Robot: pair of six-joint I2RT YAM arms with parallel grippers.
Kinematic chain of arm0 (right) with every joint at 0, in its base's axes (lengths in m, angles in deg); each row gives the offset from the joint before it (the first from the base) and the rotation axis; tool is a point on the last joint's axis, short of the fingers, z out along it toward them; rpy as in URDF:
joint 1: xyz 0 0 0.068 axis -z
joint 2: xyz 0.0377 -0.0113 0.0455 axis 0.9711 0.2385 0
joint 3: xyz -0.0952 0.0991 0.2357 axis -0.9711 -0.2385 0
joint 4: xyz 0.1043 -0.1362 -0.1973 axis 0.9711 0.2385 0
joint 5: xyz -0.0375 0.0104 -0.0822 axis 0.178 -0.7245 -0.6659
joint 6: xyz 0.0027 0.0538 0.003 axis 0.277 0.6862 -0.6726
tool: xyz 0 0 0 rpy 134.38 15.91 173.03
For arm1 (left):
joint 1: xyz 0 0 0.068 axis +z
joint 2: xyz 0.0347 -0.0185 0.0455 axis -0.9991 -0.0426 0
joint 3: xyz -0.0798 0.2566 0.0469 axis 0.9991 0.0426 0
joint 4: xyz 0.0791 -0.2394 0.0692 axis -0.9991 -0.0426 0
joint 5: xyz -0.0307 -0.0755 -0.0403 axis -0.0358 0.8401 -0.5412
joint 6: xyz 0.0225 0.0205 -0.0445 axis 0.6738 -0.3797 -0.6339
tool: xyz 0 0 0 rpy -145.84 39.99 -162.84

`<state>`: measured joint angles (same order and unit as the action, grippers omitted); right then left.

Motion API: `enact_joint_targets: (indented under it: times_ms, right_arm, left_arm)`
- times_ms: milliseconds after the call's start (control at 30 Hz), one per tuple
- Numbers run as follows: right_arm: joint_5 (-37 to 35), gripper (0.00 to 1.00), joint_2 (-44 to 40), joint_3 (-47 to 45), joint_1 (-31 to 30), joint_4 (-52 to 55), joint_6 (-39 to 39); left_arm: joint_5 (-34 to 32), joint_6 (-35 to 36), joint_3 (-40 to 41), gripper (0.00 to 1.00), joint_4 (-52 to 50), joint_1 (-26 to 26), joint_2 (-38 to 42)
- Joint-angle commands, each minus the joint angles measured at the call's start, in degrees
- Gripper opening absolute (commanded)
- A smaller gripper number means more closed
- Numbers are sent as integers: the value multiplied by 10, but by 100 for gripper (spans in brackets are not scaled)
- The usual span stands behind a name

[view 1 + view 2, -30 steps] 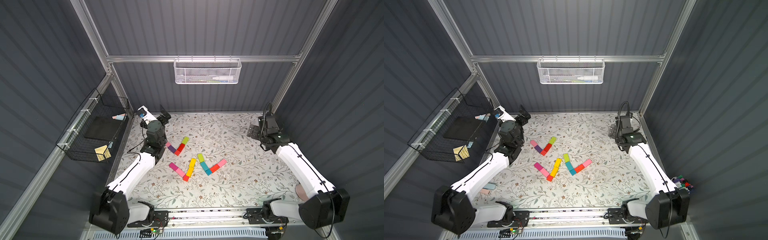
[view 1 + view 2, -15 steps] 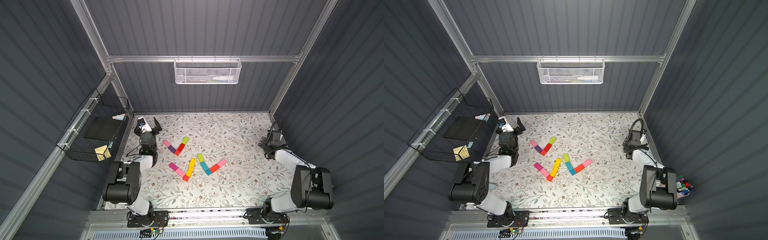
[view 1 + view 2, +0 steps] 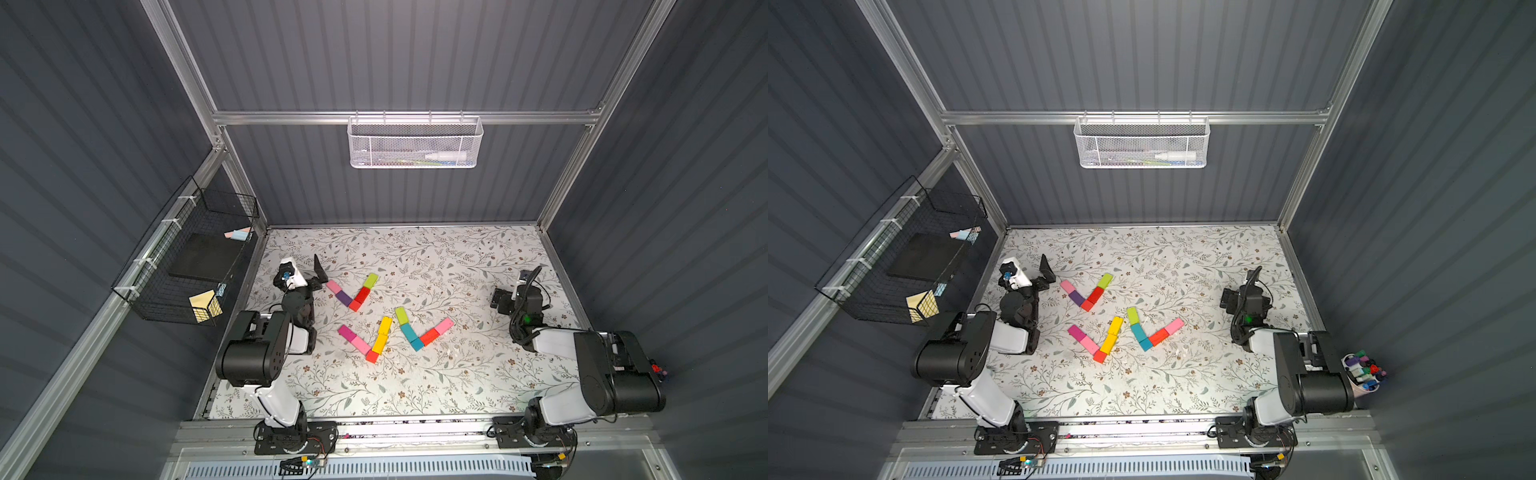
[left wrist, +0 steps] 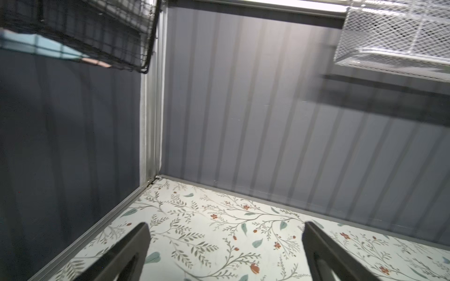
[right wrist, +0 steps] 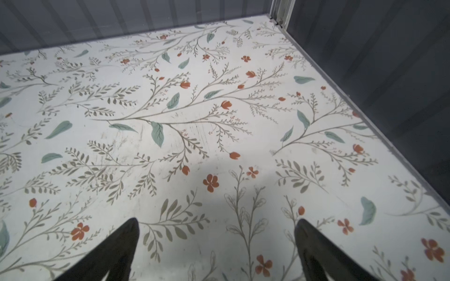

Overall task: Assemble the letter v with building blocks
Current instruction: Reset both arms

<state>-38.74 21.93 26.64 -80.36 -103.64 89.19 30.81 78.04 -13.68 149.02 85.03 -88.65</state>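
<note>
- Three tidy V shapes of building blocks (image 3: 380, 341) lie at the middle of the counter (image 3: 457, 374), none held.
- Well apart from them, the left claw (image 4: 225, 226) and right claw (image 5: 217, 221) stand wide open and empty near opposite counter edges.
- Assembly looks complete; the next move likely calls for no further grasp.

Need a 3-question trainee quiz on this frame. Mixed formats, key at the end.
1. True or false: the left gripper is shut on something.
2. How many V shapes of building blocks lie on the table?
3. In the V with two yellow blocks, the tip block is: A red, B teal, C purple.
Key: 1 false, its fingers stand open and empty. 2 three. 3 A.
</note>
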Motion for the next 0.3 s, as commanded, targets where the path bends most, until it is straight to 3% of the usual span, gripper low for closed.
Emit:
enact_joint_targets:
  times_ms: [0,167,267]
  right_arm:
    - [10,99,-1,-1,0,-45,-21]
    - [16,99,3,3,2,-38,-22]
    - [71,99,3,8,19,-34,-25]
  left_arm:
    - [8,13,-22,100,-2,4,6]
    - [4,13,-18,100,14,4,6]
    - [3,13,-18,100,12,4,7]
